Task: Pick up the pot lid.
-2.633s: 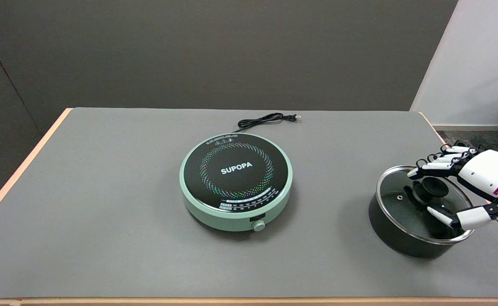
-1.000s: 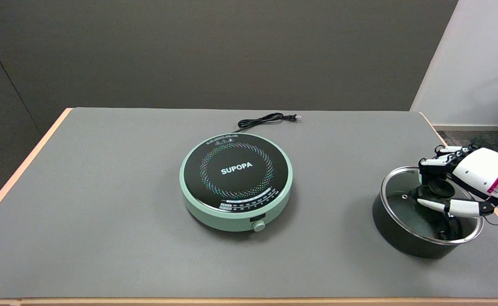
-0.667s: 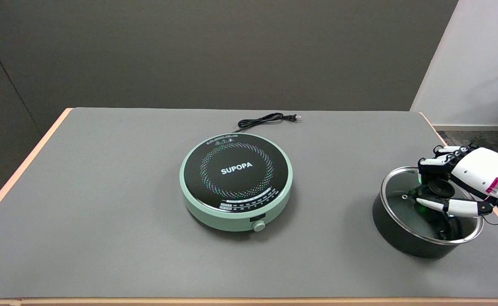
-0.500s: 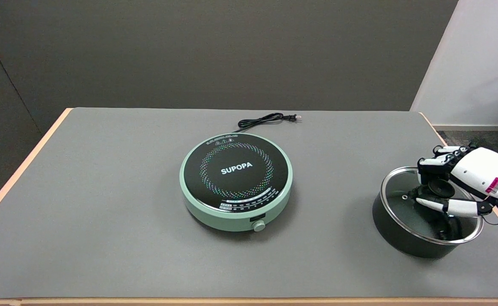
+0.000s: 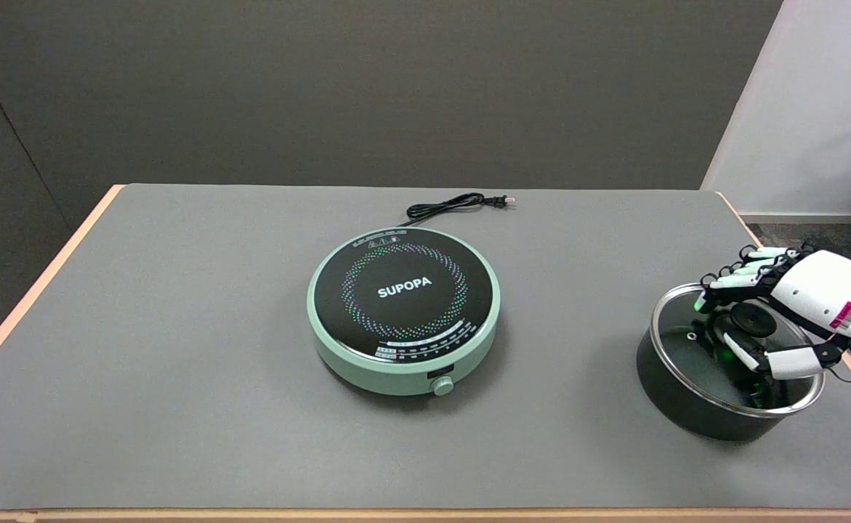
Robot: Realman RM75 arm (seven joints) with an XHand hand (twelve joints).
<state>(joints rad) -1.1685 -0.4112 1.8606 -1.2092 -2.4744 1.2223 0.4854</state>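
Grasp step: right hand [image 5: 774,316] is hovering over the pot lid [image 5: 687,349], fingers spread around its knob [image 5: 752,318], holding nothing. Next move, I judge: closing on the knob, then lifting straight off the pot [image 5: 676,403].

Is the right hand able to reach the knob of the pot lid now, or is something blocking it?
Probably yes. The right hand is at the lid knob, fingers apart on both sides. Nothing lies between them; the pot lid sits on the pot.
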